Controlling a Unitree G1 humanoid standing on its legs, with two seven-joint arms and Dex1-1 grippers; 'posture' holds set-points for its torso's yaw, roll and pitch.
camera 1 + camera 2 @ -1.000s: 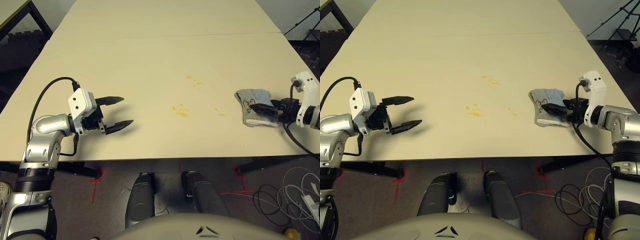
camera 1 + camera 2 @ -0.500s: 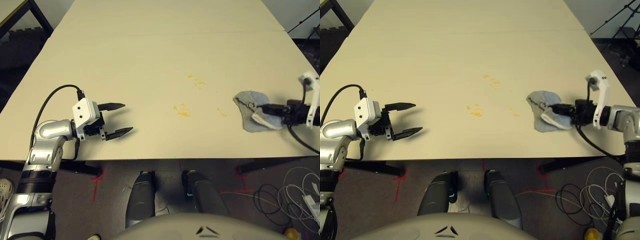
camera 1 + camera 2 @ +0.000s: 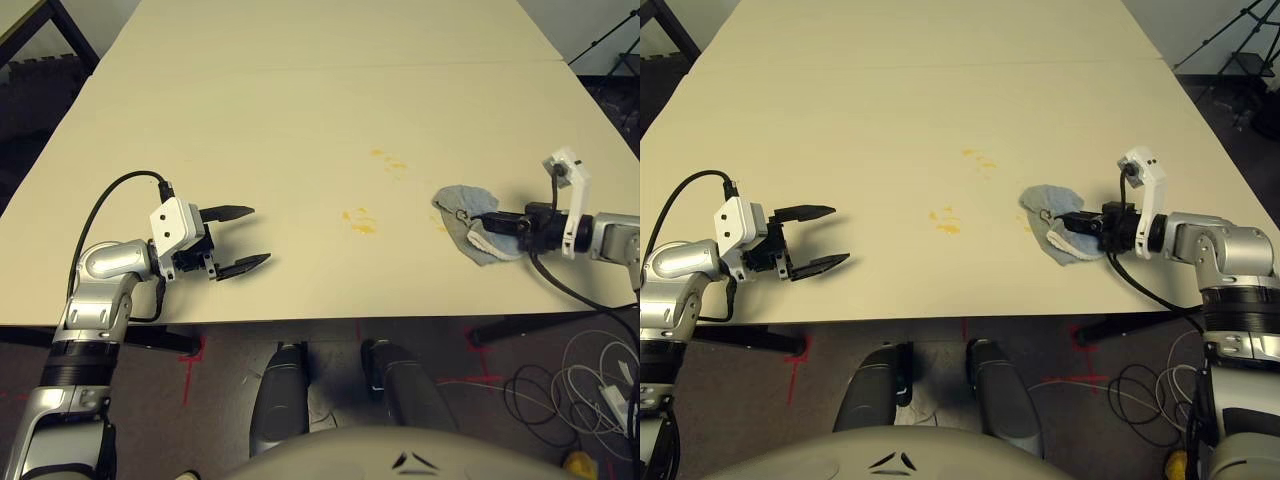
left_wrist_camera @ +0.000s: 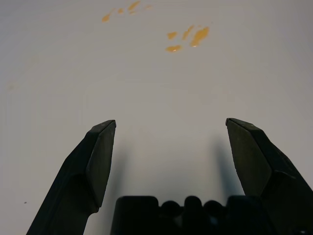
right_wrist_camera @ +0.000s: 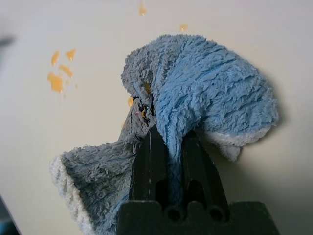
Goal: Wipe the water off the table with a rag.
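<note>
Wiping begins: right tool (image 3: 504,224), closed on rag (image 3: 465,212) at bench's (image 3: 300,120) three o'clock; left tool (image 3: 262,236), wide, empty. Next: press, sweep toward nine.

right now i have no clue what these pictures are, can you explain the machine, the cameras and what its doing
This is a humanoid robot with two silver arms, each ending in a claw with two black fingers. Two of the current pictures come from the eyes on its head, looking down at the same table. The other two come from cameras on its wrists, each looking along its own claw.

On the pale tabletop lie small yellow-orange splotches of liquid, some near the middle, some beside the rag. That grey-blue cloth is pinched between the fingers of the right claw, bunched up where they grip it. The left claw hangs open over the table with nothing in it. The job is to wipe up the liquid, and the splotches in the middle are not yet wiped.
</note>
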